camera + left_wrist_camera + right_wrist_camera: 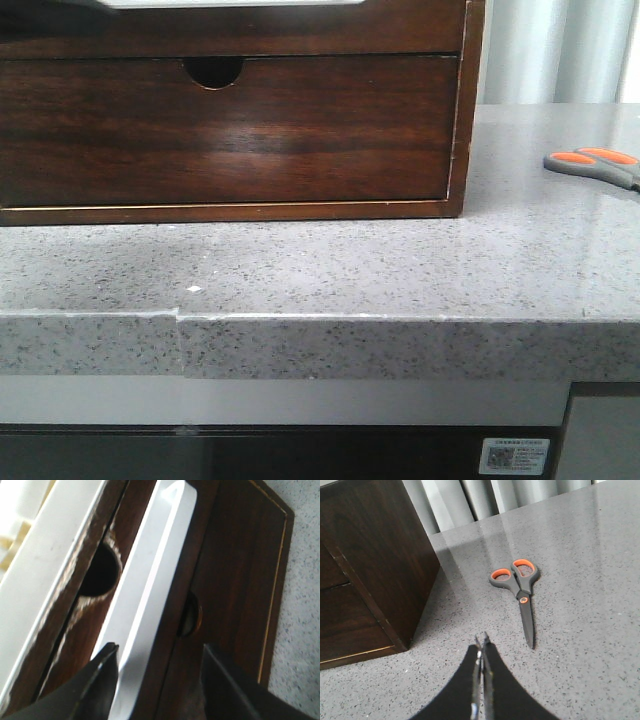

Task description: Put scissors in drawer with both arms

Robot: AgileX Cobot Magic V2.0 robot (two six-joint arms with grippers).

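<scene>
The scissors (593, 164) lie flat on the grey stone counter at the far right, right of the chest. In the right wrist view the scissors (520, 587) are closed, blade tip toward my right gripper (482, 640). That gripper is shut and empty, over bare counter a little short of the tip. The drawer (230, 30) is the upper front of the dark chest. My left gripper (160, 652) is open, its fingers (102, 680) on either side of the drawer's pale strip (150, 580) and dark front; I cannot tell whether they touch it. A gripper shows as a dark blur at the top left of the front view.
The lower drawer (225, 135) with its half-round notch (213, 70) fills the chest front. The counter's front edge (320, 318) runs across the front view. Pale curtains (555, 50) hang behind the counter. Beyond the strip lies a wooden part with a round hole (97, 575).
</scene>
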